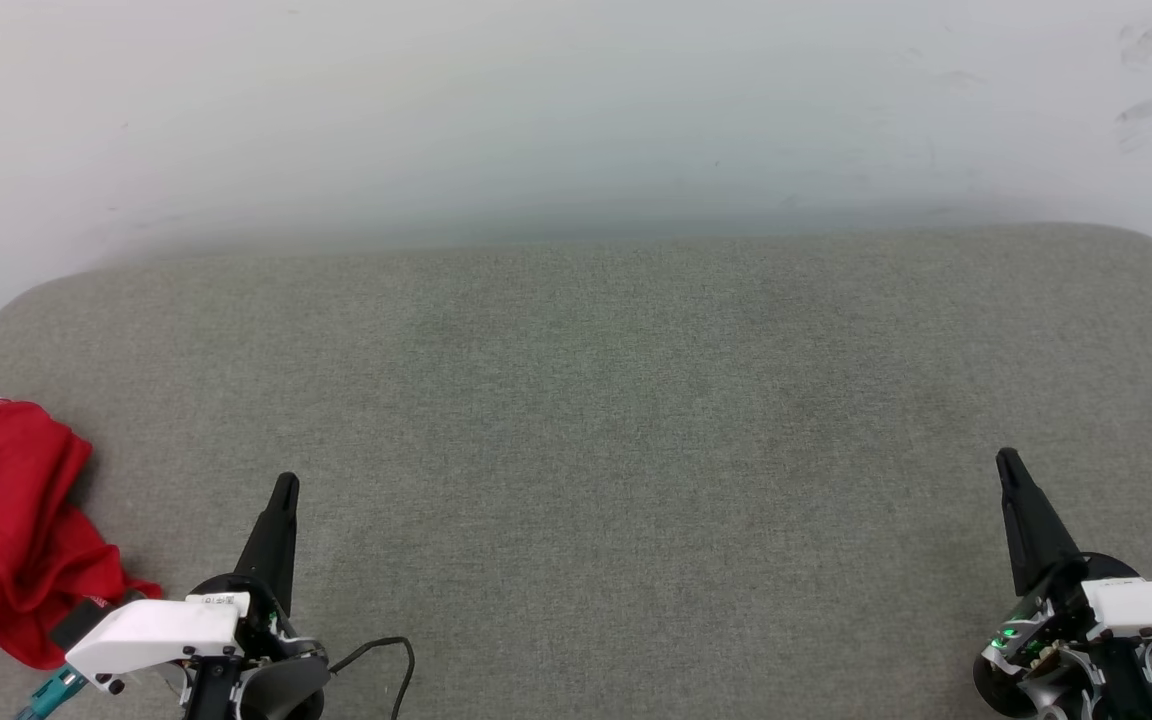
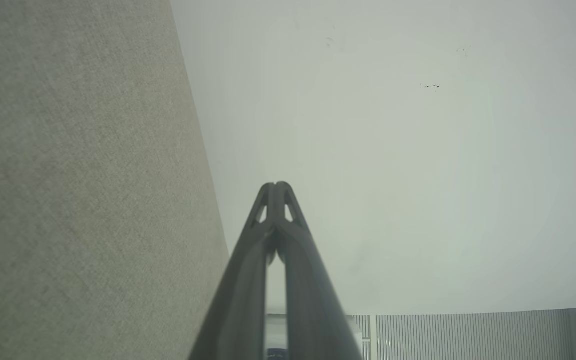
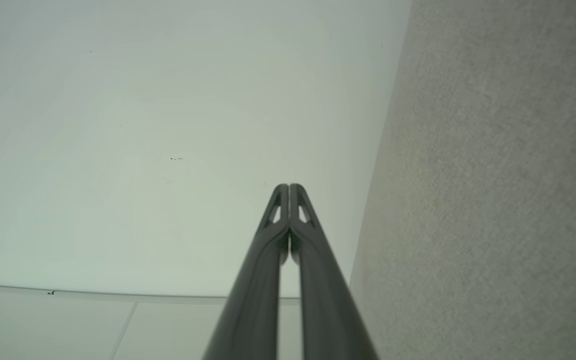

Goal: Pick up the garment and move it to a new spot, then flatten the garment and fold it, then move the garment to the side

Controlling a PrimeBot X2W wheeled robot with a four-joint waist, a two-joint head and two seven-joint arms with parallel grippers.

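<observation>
The red garment (image 1: 6, 510) lies crumpled at the left edge of the grey cushioned surface (image 1: 596, 400), with a bit of white sleeve and striped trim showing; its lettering is hidden in the folds. My left gripper (image 1: 285, 486) hovers just to the right of it, apart from the cloth, its fingers pressed together with nothing between them. In the left wrist view the left gripper (image 2: 276, 185) points at the pale wall. My right gripper (image 1: 1008, 458) is far off at the lower right, also shut and empty; the right wrist view shows the right gripper (image 3: 288, 186) against the wall.
A pale wall (image 1: 576, 110) rises right behind the cushion's far edge. A black cable (image 1: 386, 655) loops by the left wrist. The cushion's corners are rounded at the left and right.
</observation>
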